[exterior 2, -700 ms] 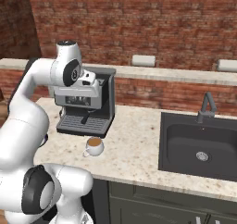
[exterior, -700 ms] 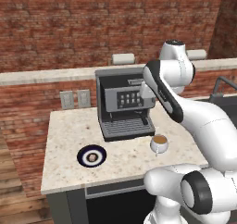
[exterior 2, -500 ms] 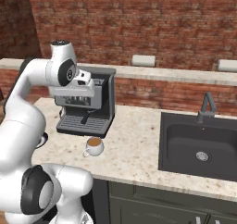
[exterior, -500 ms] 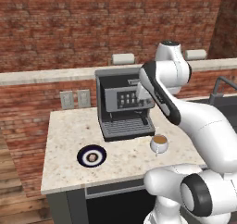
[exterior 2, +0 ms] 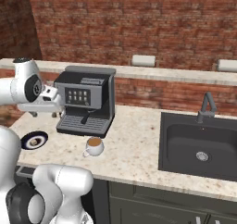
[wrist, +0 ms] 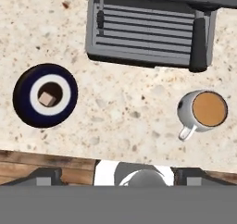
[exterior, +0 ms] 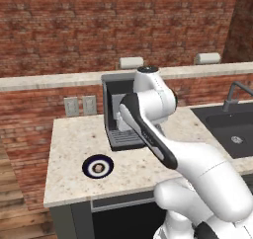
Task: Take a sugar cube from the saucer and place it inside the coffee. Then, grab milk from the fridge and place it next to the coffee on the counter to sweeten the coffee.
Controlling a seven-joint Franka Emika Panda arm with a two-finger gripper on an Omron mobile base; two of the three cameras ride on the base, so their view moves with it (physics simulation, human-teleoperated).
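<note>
The hand view looks straight down on the beige counter [wrist: 125, 107]. The dark saucer [wrist: 45, 96] lies at the left with the small tan sugar cube [wrist: 46, 98] in its middle. At the right stands the white cup of coffee [wrist: 206, 109], brown surface showing. My gripper [wrist: 118, 176] is open, its fingertips [wrist: 44, 177] wide apart and high above the counter, with nothing between them. In the right base view the gripper [exterior 2: 39, 111] hovers left of the machine, above the saucer [exterior 2: 34, 140] and left of the coffee [exterior 2: 94, 145]. In the left base view the saucer [exterior: 97, 166] shows; my arm hides the cup.
A black-and-grey espresso machine [exterior 2: 88, 102] stands against the brick wall, its drip tray [wrist: 143, 31] just beyond the cup and saucer. A dark sink [exterior 2: 201, 146] with a tap is set in the counter to the right. Wall sockets [exterior: 79, 105] sit left of the machine.
My arm has swung left, carrying the hand from in front of the machine to beside its left edge, over the counter near the saucer. The saucer and cup have not moved.
</note>
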